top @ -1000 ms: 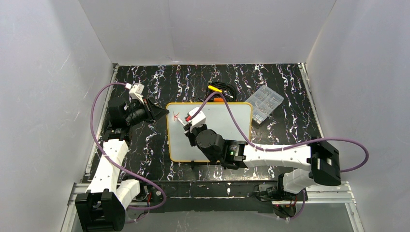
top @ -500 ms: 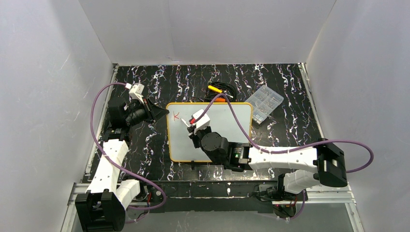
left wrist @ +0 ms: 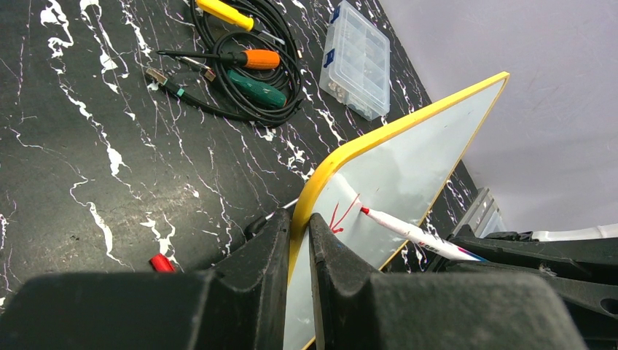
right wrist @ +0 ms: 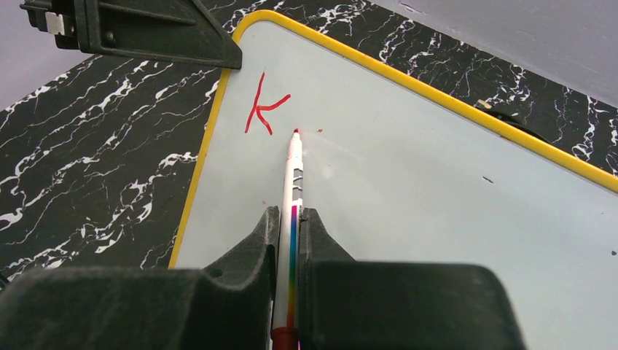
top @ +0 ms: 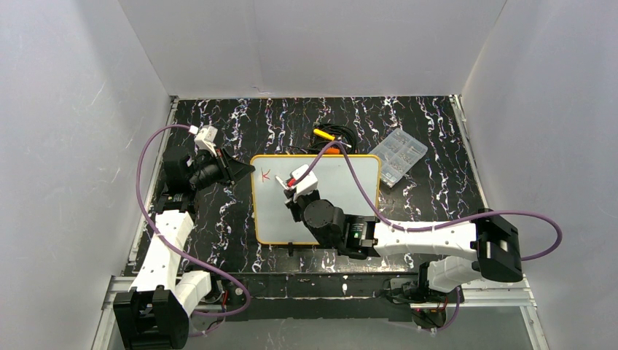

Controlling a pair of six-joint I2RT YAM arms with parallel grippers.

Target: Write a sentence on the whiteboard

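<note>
marker (right wrist: 294, 171) now right of red k (right wrist: 256, 107)

My left end effector (left wrist: 299, 223) is clamped on the whiteboard (left wrist: 408, 164) rim. My right end effector (right wrist: 291, 219), arm outstretched, pinches a marker (right wrist: 294, 164) pointing straight ahead of its fingers.

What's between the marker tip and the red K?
Only bare whiteboard separates the marker tip from the K, clearest in the right wrist view.
</note>
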